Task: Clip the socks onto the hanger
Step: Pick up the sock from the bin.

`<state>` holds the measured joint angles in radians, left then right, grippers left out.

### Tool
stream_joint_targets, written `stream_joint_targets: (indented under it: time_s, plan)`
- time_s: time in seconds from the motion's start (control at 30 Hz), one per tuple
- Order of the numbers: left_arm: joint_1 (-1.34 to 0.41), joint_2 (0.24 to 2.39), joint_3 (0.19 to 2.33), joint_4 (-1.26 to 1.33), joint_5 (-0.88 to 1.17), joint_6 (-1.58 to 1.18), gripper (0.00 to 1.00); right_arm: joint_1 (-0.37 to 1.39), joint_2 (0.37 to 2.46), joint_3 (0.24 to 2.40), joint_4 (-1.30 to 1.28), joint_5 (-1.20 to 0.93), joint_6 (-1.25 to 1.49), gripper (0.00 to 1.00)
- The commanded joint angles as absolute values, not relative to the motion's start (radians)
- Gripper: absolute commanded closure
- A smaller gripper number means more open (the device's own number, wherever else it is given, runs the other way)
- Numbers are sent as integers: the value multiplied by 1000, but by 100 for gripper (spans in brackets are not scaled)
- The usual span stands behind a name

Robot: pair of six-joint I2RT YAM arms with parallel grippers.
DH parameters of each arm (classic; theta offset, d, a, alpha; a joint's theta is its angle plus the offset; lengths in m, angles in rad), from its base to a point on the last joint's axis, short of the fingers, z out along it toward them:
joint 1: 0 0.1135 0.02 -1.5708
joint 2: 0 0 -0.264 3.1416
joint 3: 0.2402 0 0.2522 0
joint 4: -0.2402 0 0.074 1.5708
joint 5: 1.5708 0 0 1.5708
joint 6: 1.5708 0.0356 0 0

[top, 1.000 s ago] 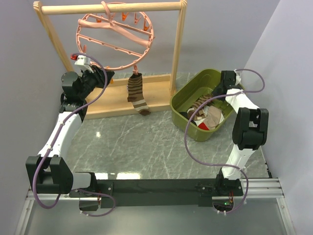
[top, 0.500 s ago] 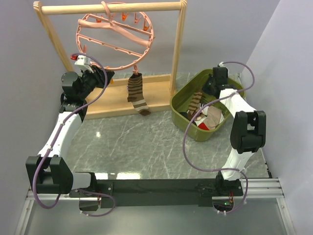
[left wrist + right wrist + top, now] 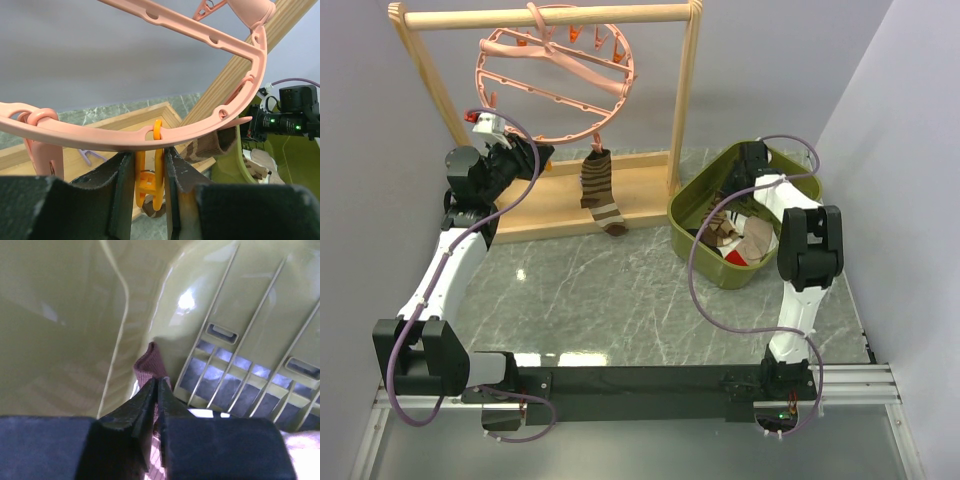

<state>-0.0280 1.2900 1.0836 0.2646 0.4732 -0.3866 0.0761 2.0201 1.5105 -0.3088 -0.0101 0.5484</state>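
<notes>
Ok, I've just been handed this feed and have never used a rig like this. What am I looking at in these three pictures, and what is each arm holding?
You have two robot arms bolted at the near edge of a grey marble-pattern table, each ending in a two-finger gripper. The wide picture looks down from above and behind them. The other two pictures come from cameras on the wrists. At the back stands a light wooden rack with a salmon-pink round plastic hanger hooked on it. One brown striped sock already hangs from a clip. On the right sits an olive-green plastic bin of mixed socks. The left gripper is closed on a small orange clip under the hanger's rim. The right gripper, down in the bin, pinches the cuff of another brown sock.
</notes>
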Motion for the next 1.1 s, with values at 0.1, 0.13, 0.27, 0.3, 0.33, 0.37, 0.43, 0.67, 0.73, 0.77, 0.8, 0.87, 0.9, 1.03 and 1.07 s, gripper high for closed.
stream_joint_targets:
  time_s: [0.1,0.13,0.27,0.3,0.33,0.37,0.43,0.67,0.73,0.77,0.8,0.87,0.9,1.03,1.07]
  plan:
    - [-31,1304,1140,316,482,-393,78,43,2017,1589,-333,3,485,60]
    - [-31,1305,1143,311,482,-393,78,40,2011,1583,-318,-29,468,55]
    - [-31,1312,1149,304,485,-391,78,31,2014,1575,-311,-99,465,41]
    - [-31,1312,1150,304,485,-393,78,32,2016,1571,-302,-112,469,40]
    - [-31,1312,1152,302,485,-394,78,31,2014,1563,-298,-120,474,40]
    - [-31,1312,1152,304,485,-394,78,32,2016,1549,-292,-130,477,40]
    - [-31,1310,1154,299,485,-390,78,32,2020,1542,-285,-127,489,39]
    - [-31,1298,1151,282,477,-379,78,32,2048,1559,-361,-77,526,40]
    - [-31,1295,1149,284,477,-379,78,32,2045,1545,-342,-87,543,41]
    - [-31,1295,1149,284,476,-379,78,31,2048,1543,-342,-90,548,42]
    - [-31,1293,1147,284,477,-380,78,32,2051,1545,-342,-95,551,42]
    - [-31,1293,1149,284,477,-379,78,29,2057,1548,-339,-109,557,45]
    - [-31,1293,1149,285,477,-377,78,32,2062,1546,-334,-113,558,46]
    - [-31,1292,1147,285,476,-379,78,32,2072,1566,-351,-118,551,49]
    - [-31,1292,1146,287,474,-379,78,34,2075,1569,-354,-117,549,50]
